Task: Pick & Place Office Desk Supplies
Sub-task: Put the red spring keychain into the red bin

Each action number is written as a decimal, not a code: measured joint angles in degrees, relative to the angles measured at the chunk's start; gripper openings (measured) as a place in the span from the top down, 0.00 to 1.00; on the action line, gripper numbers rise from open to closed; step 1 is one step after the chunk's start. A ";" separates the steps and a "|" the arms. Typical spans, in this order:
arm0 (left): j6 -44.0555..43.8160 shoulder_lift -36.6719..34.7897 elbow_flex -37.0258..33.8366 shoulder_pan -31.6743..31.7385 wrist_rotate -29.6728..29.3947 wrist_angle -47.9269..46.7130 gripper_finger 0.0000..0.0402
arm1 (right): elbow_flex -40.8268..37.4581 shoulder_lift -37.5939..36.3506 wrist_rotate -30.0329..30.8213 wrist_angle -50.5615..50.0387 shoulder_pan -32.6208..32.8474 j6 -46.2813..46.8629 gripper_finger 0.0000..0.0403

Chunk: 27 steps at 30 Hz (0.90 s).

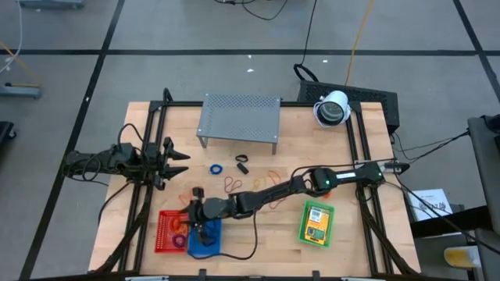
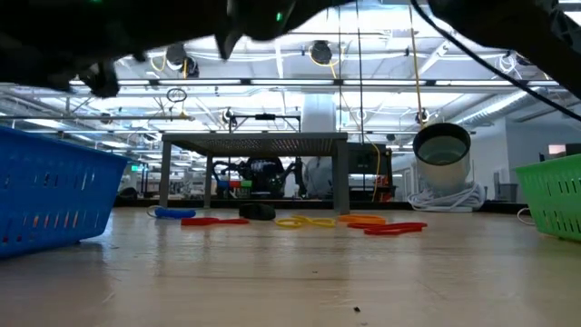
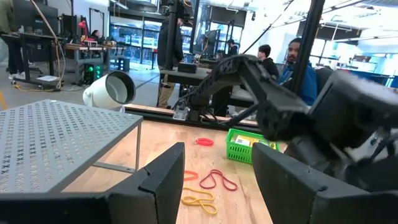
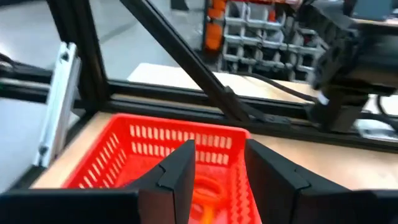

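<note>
The wooden table (image 1: pixel 258 234) carries a grey perforated shelf (image 1: pixel 240 117) at its far middle, a green basket (image 1: pixel 317 223) holding packets near the right, and a red basket (image 1: pixel 168 232) and a blue basket (image 1: pixel 205 238) side by side at the near left.

The right arm stretches across the table from the right, and its right gripper (image 1: pixel 197 209) hangs over the far edge of the red and blue baskets. In its wrist view the two fingers stand apart with nothing between them, and orange rubber-band loops (image 4: pixel 205 190) lie in the red basket just beyond them. This looks like the release step: a band appears to be dropped, jaws let go.

The left gripper (image 1: pixel 173 162) waits at the left edge of the table, its fingers spread and empty.

Left on the open table in front of the shelf: loose red and orange rubber bands (image 1: pixel 234 185), a small black clip (image 1: pixel 241 163) and a small blue ring (image 1: pixel 215 168).

The next move likely calls for lifting the right gripper clear of the basket walls and travelling back to the loose bands, then closing low on a thin flat loop.
</note>
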 joint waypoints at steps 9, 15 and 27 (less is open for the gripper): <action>0.00 0.01 0.00 0.00 0.00 0.03 0.51 | -0.02 -6.99 0.94 -19.81 -0.62 -0.41 0.68; 0.01 0.00 0.00 -0.01 0.00 0.01 0.51 | -0.04 -11.32 6.57 -33.59 -1.54 1.90 0.69; 0.00 0.01 0.00 0.01 0.00 0.04 0.51 | -1.36 -22.14 12.96 -63.47 -5.28 18.83 0.70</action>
